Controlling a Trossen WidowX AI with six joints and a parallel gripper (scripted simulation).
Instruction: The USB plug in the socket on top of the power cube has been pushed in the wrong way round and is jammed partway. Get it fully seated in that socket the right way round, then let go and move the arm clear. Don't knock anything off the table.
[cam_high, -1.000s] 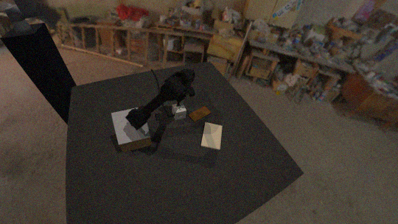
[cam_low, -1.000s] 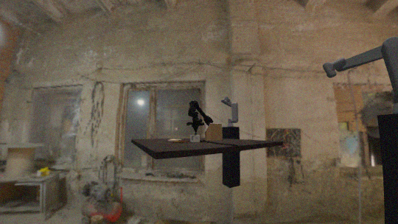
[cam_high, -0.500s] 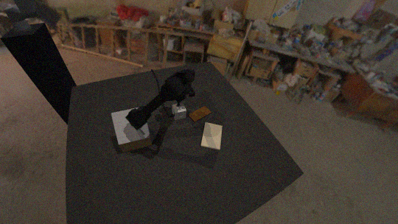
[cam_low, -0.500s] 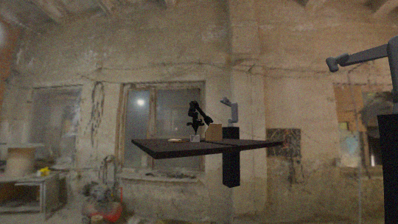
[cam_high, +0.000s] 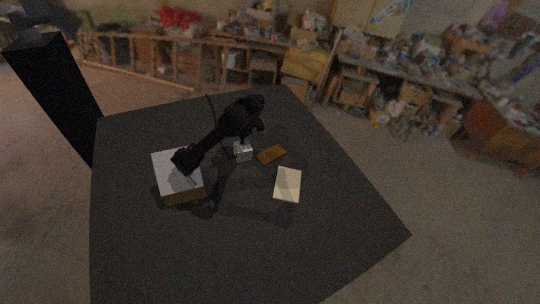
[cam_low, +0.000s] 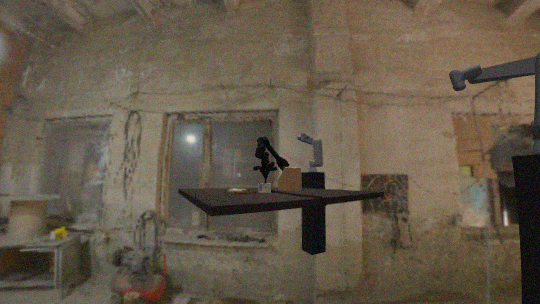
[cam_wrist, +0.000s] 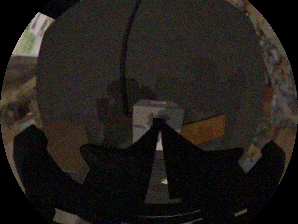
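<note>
The power cube (cam_high: 243, 155) (cam_low: 264, 188) (cam_wrist: 143, 123) is a small pale grey block standing on the dark table. My gripper (cam_high: 243, 141) (cam_low: 265, 181) (cam_wrist: 159, 126) points down at the cube's top, its fingertips close together over the middle of it. It is shut on the USB plug, which is small and dark and mostly hidden by the black fingertips. The socket is hidden beneath them. How deep the plug sits, whether it is in the socket, and which way round it is cannot be told.
A white-topped brown box (cam_high: 164, 172) (cam_low: 291, 179) stands beside the cube, with the arm's base over it. An orange-brown slab (cam_high: 271, 154) (cam_wrist: 206, 131) lies close on the cube's other side. A cream pad (cam_high: 287, 185) lies beyond. A black cable (cam_wrist: 123, 65) runs across the dark table (cam_high: 225, 250).
</note>
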